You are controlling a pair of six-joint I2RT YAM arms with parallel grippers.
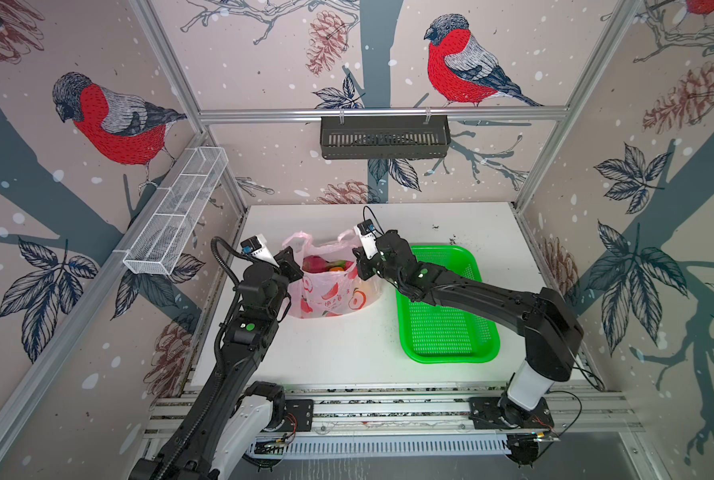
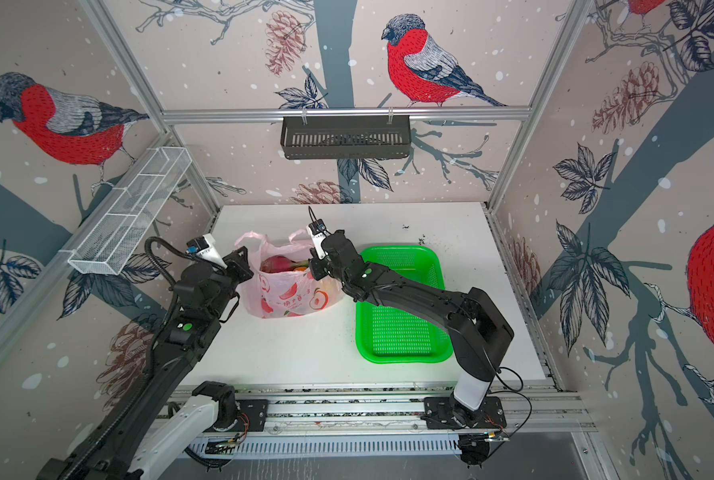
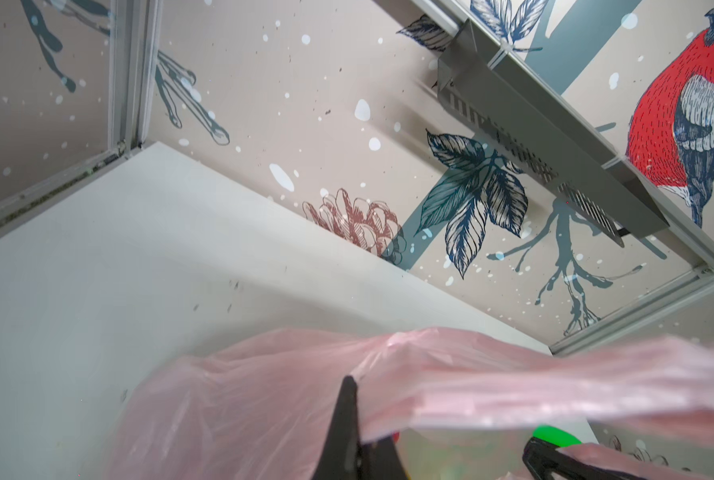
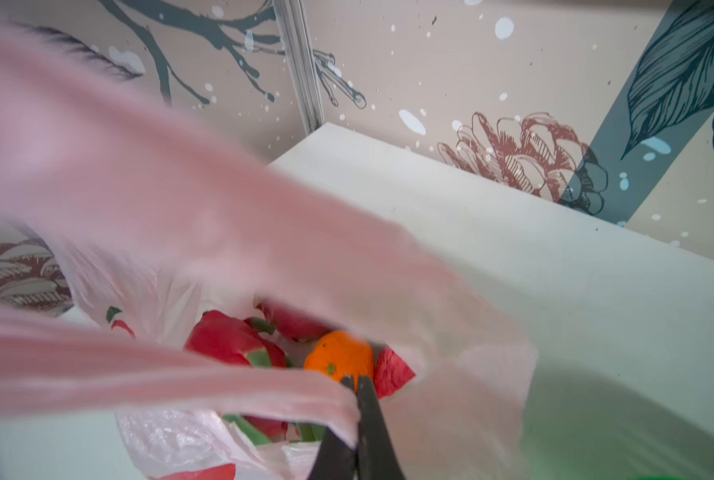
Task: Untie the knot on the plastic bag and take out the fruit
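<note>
The pale pink plastic bag [image 1: 330, 297] [image 2: 289, 297] stands on the white table with its mouth held wide. My left gripper [image 1: 299, 270] [image 3: 349, 380] is shut on the bag's left rim. My right gripper [image 1: 357, 266] [image 4: 355, 380] is shut on the right rim. No knot is in view; the two loop handles [image 1: 299, 239] [image 1: 347, 237] stand apart at the back. Inside lies the fruit: a magenta dragon fruit [image 1: 314, 263] [image 4: 226, 338], an orange [image 1: 338, 269] [image 4: 338, 359] and a red piece [image 4: 392, 374]. Pink film blurs much of both wrist views.
A green perforated tray [image 1: 451, 358] [image 2: 405, 357] lies right of the bag, under my right arm. A black slotted basket [image 1: 384, 137] hangs on the back rail. A white wire basket [image 1: 176, 212] hangs on the left wall. Dark specks dot the table's far right [image 1: 451, 239].
</note>
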